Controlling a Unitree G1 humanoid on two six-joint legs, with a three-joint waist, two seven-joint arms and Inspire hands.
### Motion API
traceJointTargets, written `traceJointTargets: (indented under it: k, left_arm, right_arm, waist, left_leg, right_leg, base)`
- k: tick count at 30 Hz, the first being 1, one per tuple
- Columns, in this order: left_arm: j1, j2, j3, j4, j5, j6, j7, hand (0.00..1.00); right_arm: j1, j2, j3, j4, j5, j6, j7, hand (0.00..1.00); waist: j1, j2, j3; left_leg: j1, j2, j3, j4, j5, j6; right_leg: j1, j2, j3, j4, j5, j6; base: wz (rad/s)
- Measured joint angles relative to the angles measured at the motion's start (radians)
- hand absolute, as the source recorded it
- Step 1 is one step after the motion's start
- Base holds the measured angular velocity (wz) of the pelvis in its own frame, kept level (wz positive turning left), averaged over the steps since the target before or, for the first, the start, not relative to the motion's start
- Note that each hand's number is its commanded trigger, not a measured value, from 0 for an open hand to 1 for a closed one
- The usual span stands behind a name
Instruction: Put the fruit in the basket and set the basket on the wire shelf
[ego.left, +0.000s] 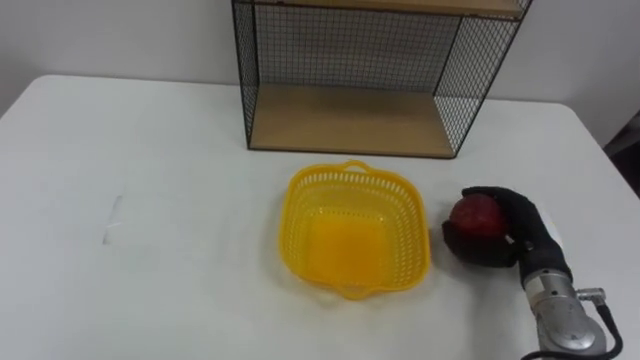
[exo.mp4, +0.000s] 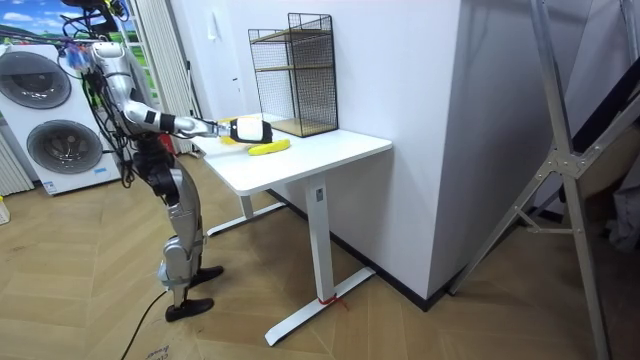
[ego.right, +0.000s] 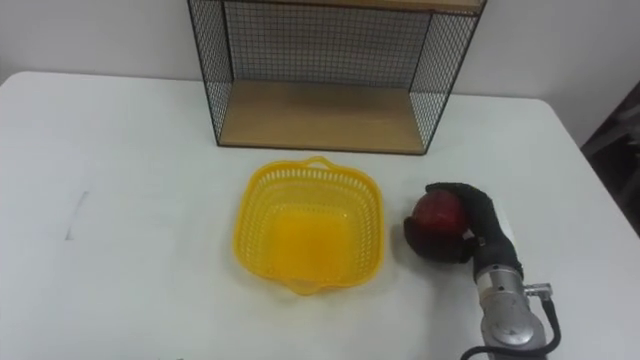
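With the right hand (ego.left: 522, 232) curled round the red fruit (ego.left: 476, 214) just right of the empty basket (ego.left: 352, 173), it is best to lift clear of the rim, move over the basket's middle, and let go low so nothing bounces out.

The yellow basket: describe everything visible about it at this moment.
The yellow basket looks like plastic. It is squarish with rounded corners, has lattice walls flaring outward, a solid-looking bottom, and a small handle loop on both the far and near rims. It is empty and stands upright on the white table, in front of the wire shelf. Just to its right, across a small gap, the right hand is curled round a red fruit. Only the table touches the basket.
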Motion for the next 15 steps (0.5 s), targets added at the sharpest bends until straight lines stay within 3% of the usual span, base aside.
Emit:
traceJointTargets:
  k: [5, 9, 11, 15]
  left_arm:
    - [-0.004, 0.000, -0.015, -0.013, -0.005, 0.000, 0.011, 0.00]
    - [-0.012, -0.001, -0.021, -0.013, -0.003, 0.001, 0.028, 0.00]
    - [-0.015, -0.001, -0.018, -0.013, -0.001, 0.004, 0.031, 0.00]
    - [-0.006, -0.014, 0.007, -0.003, 0.019, 0.016, 0.029, 0.00]
  right_arm:
    - [0.000, 0.002, 0.004, 0.007, 0.011, 0.000, -0.026, 1.00]
    - [-0.002, 0.006, 0.003, 0.004, 0.108, 0.001, -0.057, 1.00]
    - [-0.003, 0.010, 0.000, -0.019, 0.149, 0.021, -0.078, 1.00]
    - [0.004, 0.017, -0.003, -0.079, 0.148, 0.055, -0.098, 1.00]
  waist:
    - [0.001, 0.007, 0.0014]
    - [0.005, 0.017, 0.0079]
    - [0.004, 0.025, 0.0110]
    - [0.001, 0.032, 0.0095]
  left_leg:
    - [0.002, 0.004, 0.002, -0.002, -0.007, -0.002]
    - [0.005, 0.003, 0.006, -0.006, -0.008, -0.001]
    - [0.006, 0.002, 0.007, -0.011, -0.008, -0.001]
    - [0.008, 0.002, 0.016, -0.015, -0.008, -0.001]
  right_leg:
    - [0.002, 0.002, 0.003, 0.004, 0.000, 0.000]
    - [0.000, 0.002, 0.014, 0.005, 0.000, 0.001]
    - [-0.003, 0.001, 0.019, 0.004, 0.001, 0.001]
    - [-0.005, 0.000, 0.025, 0.004, 0.001, 0.002]
  base:
    - [0.00]
    - [-0.07]
    - [-0.04]
    - [-0.05]
